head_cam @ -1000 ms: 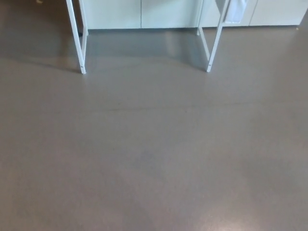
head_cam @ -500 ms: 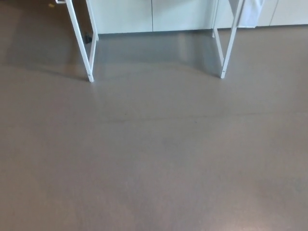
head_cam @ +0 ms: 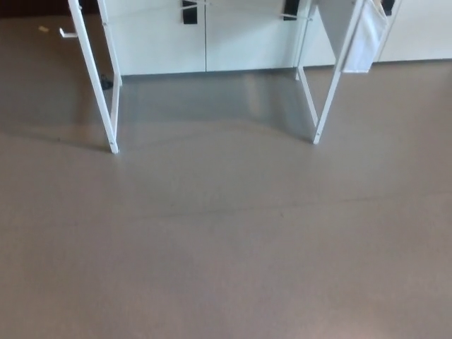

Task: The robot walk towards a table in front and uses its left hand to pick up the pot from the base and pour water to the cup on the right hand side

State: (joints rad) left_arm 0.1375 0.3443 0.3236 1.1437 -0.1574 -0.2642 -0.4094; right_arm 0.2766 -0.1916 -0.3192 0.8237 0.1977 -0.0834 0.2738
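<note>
Neither the pot, its base nor the cup shows in the head view, and no part of my arms or hands is in the picture. Only the lower part of the table appears at the top: a white left leg frame (head_cam: 94, 78) and a white right leg frame (head_cam: 326, 92) standing on the grey-brown floor (head_cam: 226, 247). The tabletop lies above the picture's upper edge.
White cabinet fronts (head_cam: 205, 35) with dark handles run behind the table legs. A white cloth or bag (head_cam: 367, 39) hangs by the right leg frame. A small dark object (head_cam: 106, 82) sits on the floor beside the left leg.
The whole picture has shifted: the table legs sit lower in the frame and more of the cabinets shows, so the camera has moved. Nothing else has changed.
</note>
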